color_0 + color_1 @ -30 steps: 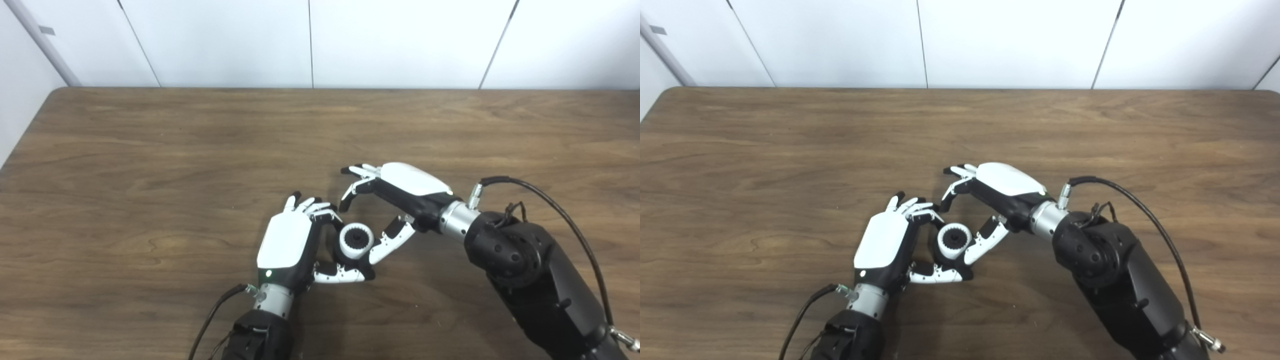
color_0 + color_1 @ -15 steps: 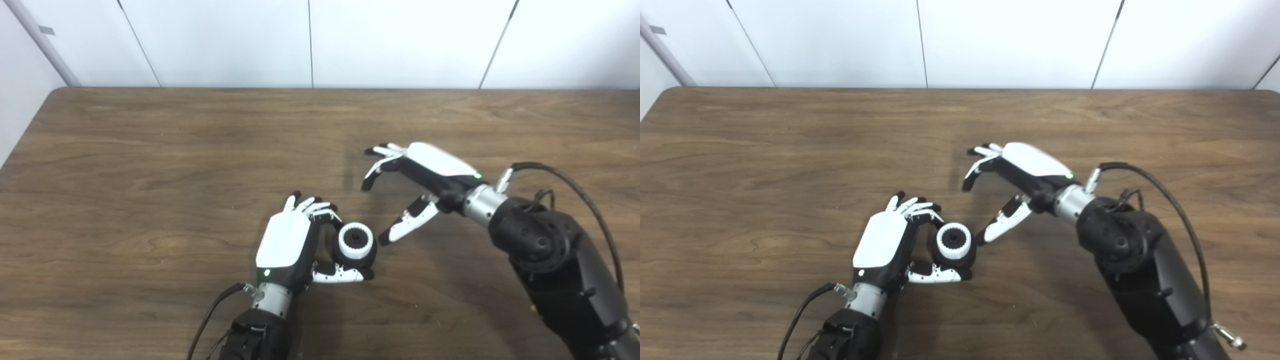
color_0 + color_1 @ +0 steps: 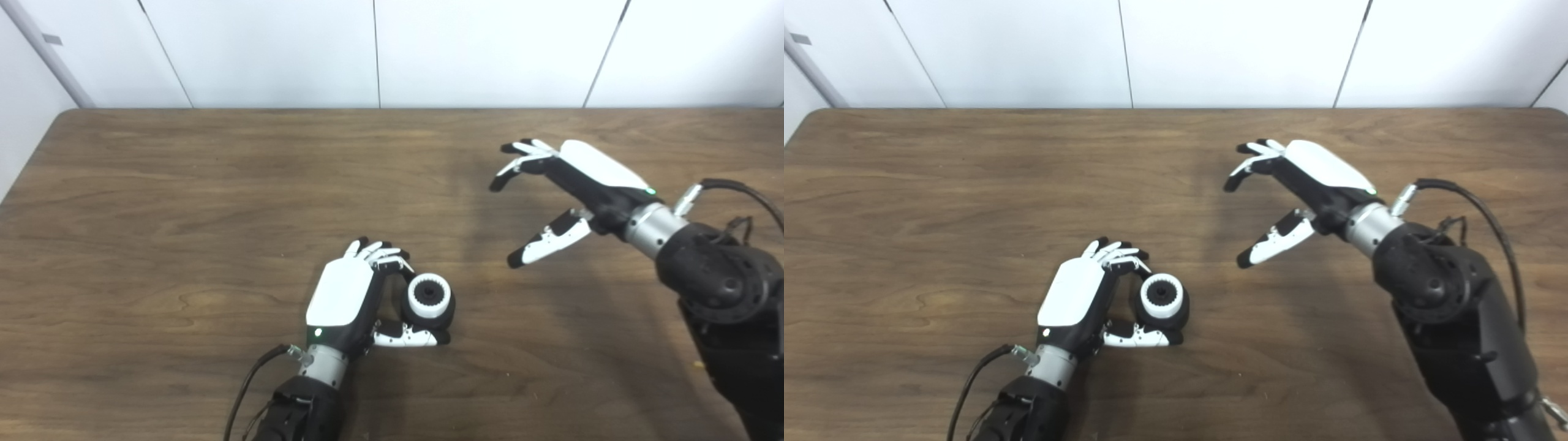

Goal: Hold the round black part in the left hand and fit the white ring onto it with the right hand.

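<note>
The round black part rests on the table with the white ring seated on top of it; the part's toothed black hub shows through the ring's centre. My left hand is shut on the black part, fingers and thumb curled around its left and front side. My right hand is open and empty, fingers spread, raised above the table well to the upper right of the part. The same scene shows in the right eye view, with the ring, my left hand and my right hand.
The wooden table stretches wide to the left and behind. White wall panels stand behind its far edge. A black cable loops off my right wrist.
My right hand has let go of the ring and drawn away up and to the right, staying open as it went. My left hand stays on the part with the ring on it.
</note>
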